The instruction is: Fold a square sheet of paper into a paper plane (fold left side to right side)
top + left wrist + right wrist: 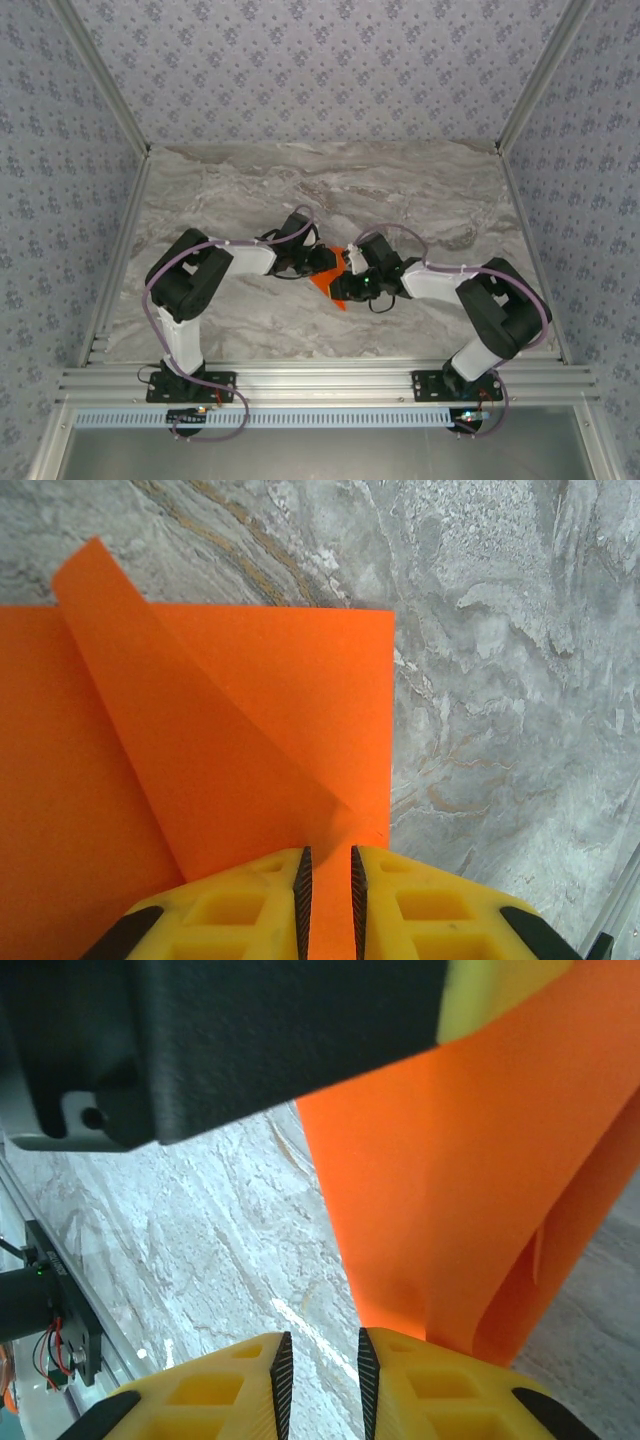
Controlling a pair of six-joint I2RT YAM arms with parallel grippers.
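At the centre of the marble table [420, 200], the left gripper [330, 905] rests on or just over the square sheet of paper [250, 730]. The right gripper [320, 1385], narrowly parted, grips nothing beside it. Left-to-right fold apparently in hand; next, align edges, then crease.

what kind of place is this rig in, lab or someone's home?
Probably a lab robot test cell, not a home: a marble-look tabletop fenced by an aluminium extrusion frame, with floral-patterned wall panels closing three sides.
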